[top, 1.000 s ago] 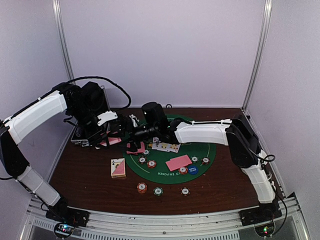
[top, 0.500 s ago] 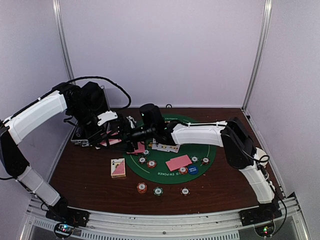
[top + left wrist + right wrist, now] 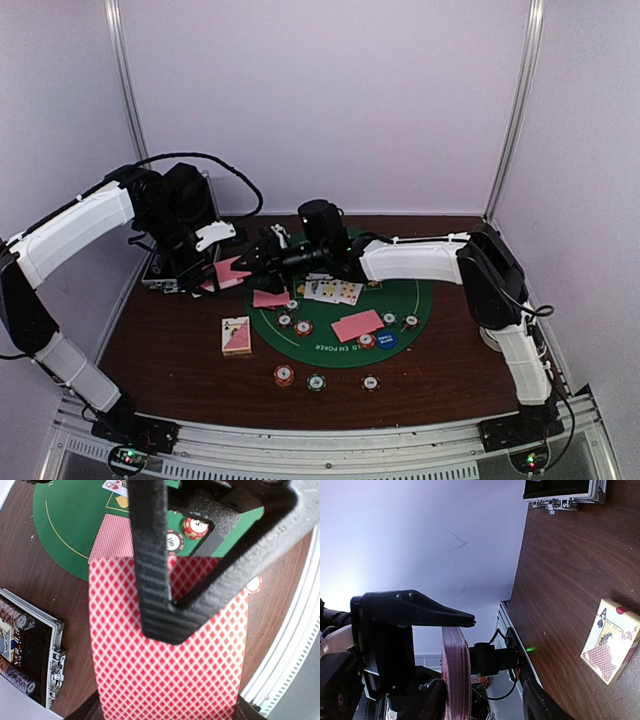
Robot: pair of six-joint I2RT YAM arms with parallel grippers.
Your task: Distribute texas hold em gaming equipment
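My left gripper [image 3: 165, 630] is shut on a deck of pink-red-backed playing cards [image 3: 165, 680], held above the table's left side, as the top view also shows the deck [image 3: 230, 270]. My right gripper [image 3: 263, 254] reaches across from the right to the deck's end. In the right wrist view the deck [image 3: 456, 675] stands edge-on between its two fingers, with a gap on the right side, so the jaws are apart. On the green mat [image 3: 420, 300] lie face-down cards [image 3: 357, 325], face-up cards [image 3: 333, 290], striped chips [image 3: 303, 327] and a blue disc [image 3: 386, 339].
A card box [image 3: 236, 335] lies on the wood left of the mat. Three chips [image 3: 316, 381] sit near the front edge. The silver-edged case [image 3: 160, 278] stands open at the far left, under the left arm. Walls close in the back and sides.
The right arm has drawn back a little to the right from the deck, and its jaws have narrowed. The left arm and its deck have stayed put.
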